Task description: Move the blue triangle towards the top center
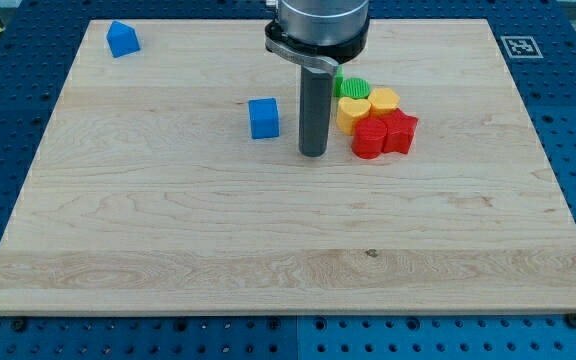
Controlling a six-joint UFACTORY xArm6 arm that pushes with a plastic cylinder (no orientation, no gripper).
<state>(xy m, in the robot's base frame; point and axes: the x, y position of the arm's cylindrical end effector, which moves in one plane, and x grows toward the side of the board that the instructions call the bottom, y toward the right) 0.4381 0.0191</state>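
Observation:
A blue triangle-like block [122,39] lies near the board's top left corner. A blue cube [264,118] lies near the middle, a little above centre. My tip [313,153] rests on the board just right of the blue cube, between it and a cluster of blocks. It touches neither, as far as I can tell. It is far to the right and below the blue triangle.
The cluster right of my tip holds two green blocks [352,88], two yellow blocks [353,110] [384,99], a red round block [369,139] and a red star-like block [400,131]. The wooden board [268,240] lies on a blue pegboard table. A marker tag [519,46] sits at top right.

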